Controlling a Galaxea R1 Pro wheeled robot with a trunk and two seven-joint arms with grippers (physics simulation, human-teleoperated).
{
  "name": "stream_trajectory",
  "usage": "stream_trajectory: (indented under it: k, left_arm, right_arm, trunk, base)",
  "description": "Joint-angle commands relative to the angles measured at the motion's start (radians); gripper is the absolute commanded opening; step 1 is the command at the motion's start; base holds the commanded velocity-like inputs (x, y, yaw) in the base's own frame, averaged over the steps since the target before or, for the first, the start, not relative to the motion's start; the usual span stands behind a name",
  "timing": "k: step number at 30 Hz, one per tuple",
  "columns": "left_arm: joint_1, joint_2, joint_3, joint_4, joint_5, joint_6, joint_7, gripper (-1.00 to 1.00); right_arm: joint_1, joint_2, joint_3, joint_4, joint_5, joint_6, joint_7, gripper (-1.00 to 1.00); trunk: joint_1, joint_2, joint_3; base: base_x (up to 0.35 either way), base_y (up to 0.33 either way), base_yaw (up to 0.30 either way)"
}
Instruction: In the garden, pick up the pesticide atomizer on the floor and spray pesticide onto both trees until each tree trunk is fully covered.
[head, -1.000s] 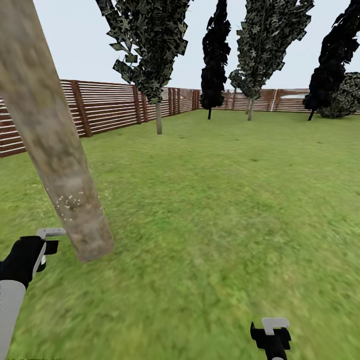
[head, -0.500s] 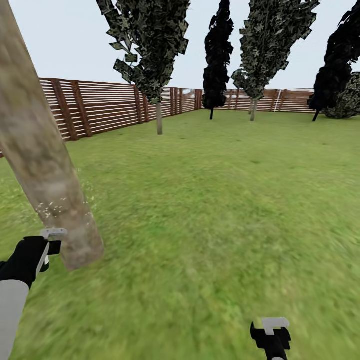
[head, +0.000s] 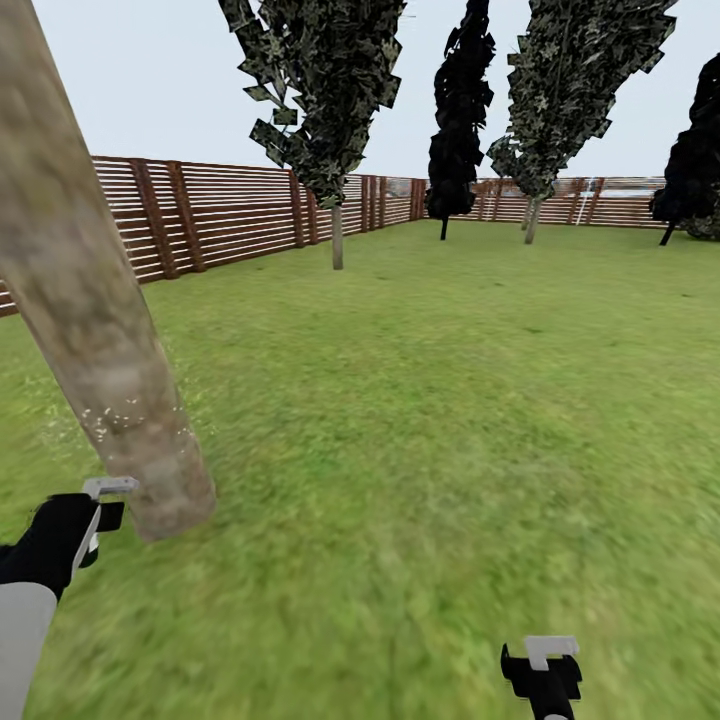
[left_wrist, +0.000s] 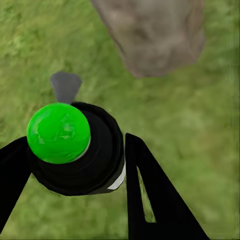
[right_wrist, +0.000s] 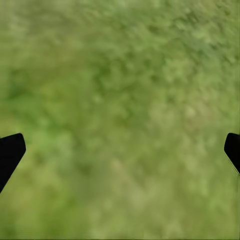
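2 black grippers show low in the head view. The left gripper (head: 100, 505), on a black wrist with a pale grey forearm, reaches forward at the left edge, its pale grey tip just beside the foot of the thick, mottled pale grey-brown tree trunk (head: 90, 300). In the left wrist view its black jaws (left_wrist: 75, 165) are closed against the slim dark bottle of the pesticide atomizer (left_wrist: 80, 155), seen end-on as a round black body with a bright green glossy dome on it and a small grey nozzle pointing toward the rough base of the trunk (left_wrist: 155, 35) on the grass. No label or writing can be read on it. Fine whitish specks of pesticide (head: 125, 415) dot the lower part of the trunk.

The right gripper (head: 542, 665) sits low at the right, held out over the blurred green grass lawn (head: 430, 400). In the right wrist view only 2 black fingertips (right_wrist: 10, 152) show at opposite edges, spread wide with nothing but grass between them.

Farther off, a second tree with a thin pale trunk and a dark green blocky crown (head: 335, 110) stands near the brown horizontal-slat wooden fence (head: 230, 215), with a narrow near-black tree (head: 458, 110) beyond.
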Motion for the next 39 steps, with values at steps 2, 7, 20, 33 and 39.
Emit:
stream_trajectory:
  k: [2,7,20,33,39]
  left_arm:
    - [0.001,-0.006,0.002,-0.001,-0.010,0.004,-0.001,-1.00]
    - [0.007,-0.006,0.012,-0.003,-0.013,0.003,0.005,-1.00]
    - [0.086,-0.025,0.127,-0.007,-0.008,-0.077,0.055,-1.00]
    - [0.086,-0.106,0.130,-0.004,-0.013,-0.180,0.058,-1.00]
    - [0.086,-0.108,0.132,-0.003,-0.006,-0.181,0.136,-1.00]
  right_arm:
    - [-0.001,0.000,-0.007,0.002,0.011,-0.004,-0.003,1.00]
    - [-0.001,0.000,-0.007,0.001,0.011,-0.004,-0.003,1.00]
    - [-0.001,0.000,-0.007,0.002,0.011,-0.005,-0.003,1.00]
    - [-0.001,0.000,-0.007,0.002,0.011,-0.005,-0.004,1.00]
    - [-0.001,0.000,-0.006,0.002,0.011,-0.005,-0.003,1.00]
  trunk:
    - [0.000,0.000,-0.001]
    - [0.000,0.000,-0.001]
    - [0.000,0.000,-0.001]
    - [0.000,0.000,-0.001]
    - [0.000,0.000,-0.001]
  base:
    - [0.233,-0.166,0.000]
    - [0.234,-0.168,0.000]
    - [0.198,-0.174,0.196]
    - [0.194,-0.211,0.084]
    - [0.020,-0.269,0.276]
